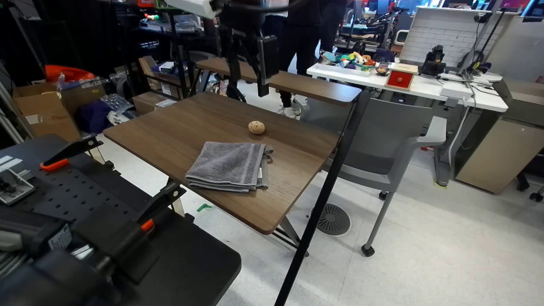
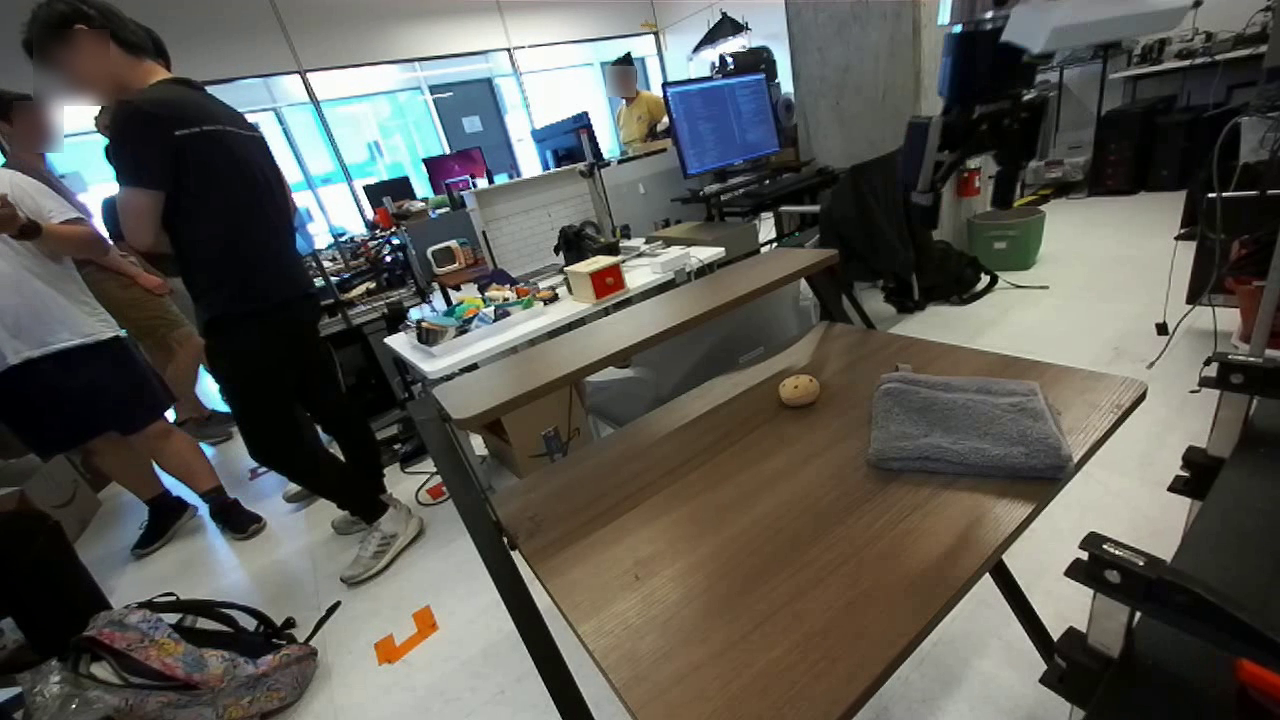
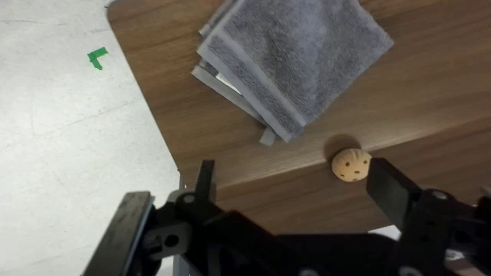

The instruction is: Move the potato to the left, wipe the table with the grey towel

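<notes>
The potato (image 1: 256,127) is a small round tan lump with dark spots, resting on the brown wood table (image 1: 170,119). It also shows in an exterior view (image 2: 799,390) and in the wrist view (image 3: 348,166), where a fingertip covers its right edge. The folded grey towel (image 1: 227,165) lies flat near it, apart from it, in both exterior views (image 2: 965,425). In the wrist view the towel (image 3: 303,57) is at the top. My gripper (image 3: 292,165) is open and empty. It hangs well above the table in both exterior views (image 1: 250,83) (image 2: 965,185).
A raised wooden shelf (image 1: 280,83) runs along one long side of the table, with a black slanted leg (image 1: 327,191). A grey chair (image 1: 378,140) stands beside it. A black bench with clamps (image 1: 187,255) stands near the opposite side. People (image 2: 270,250) stand beyond the shelf.
</notes>
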You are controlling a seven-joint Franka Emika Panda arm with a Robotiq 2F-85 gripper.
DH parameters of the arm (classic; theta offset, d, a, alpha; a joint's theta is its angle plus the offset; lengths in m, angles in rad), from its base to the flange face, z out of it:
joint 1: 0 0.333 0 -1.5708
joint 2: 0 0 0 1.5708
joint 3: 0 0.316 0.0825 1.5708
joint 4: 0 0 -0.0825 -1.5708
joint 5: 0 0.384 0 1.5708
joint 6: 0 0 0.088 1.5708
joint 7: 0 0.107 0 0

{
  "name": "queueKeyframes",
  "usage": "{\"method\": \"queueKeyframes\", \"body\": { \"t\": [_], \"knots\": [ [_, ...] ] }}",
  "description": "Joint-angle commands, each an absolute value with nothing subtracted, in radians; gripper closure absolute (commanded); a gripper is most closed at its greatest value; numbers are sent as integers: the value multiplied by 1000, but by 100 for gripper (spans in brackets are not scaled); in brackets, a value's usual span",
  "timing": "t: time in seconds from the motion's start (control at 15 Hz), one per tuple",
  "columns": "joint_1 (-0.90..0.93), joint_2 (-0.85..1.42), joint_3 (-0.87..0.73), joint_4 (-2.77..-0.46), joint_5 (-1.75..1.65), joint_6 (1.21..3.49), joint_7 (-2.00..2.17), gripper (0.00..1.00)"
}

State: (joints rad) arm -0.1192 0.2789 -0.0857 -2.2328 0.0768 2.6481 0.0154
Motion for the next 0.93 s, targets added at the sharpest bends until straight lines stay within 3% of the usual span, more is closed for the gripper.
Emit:
{"method": "queueKeyframes", "body": {
  "t": [0.0, 0.87],
  "knots": [
    [-128, 442, -19, -2065, 222, 2710, 44, 0],
    [-105, 515, -9, -1965, 197, 2687, 79, 0]
  ]
}}
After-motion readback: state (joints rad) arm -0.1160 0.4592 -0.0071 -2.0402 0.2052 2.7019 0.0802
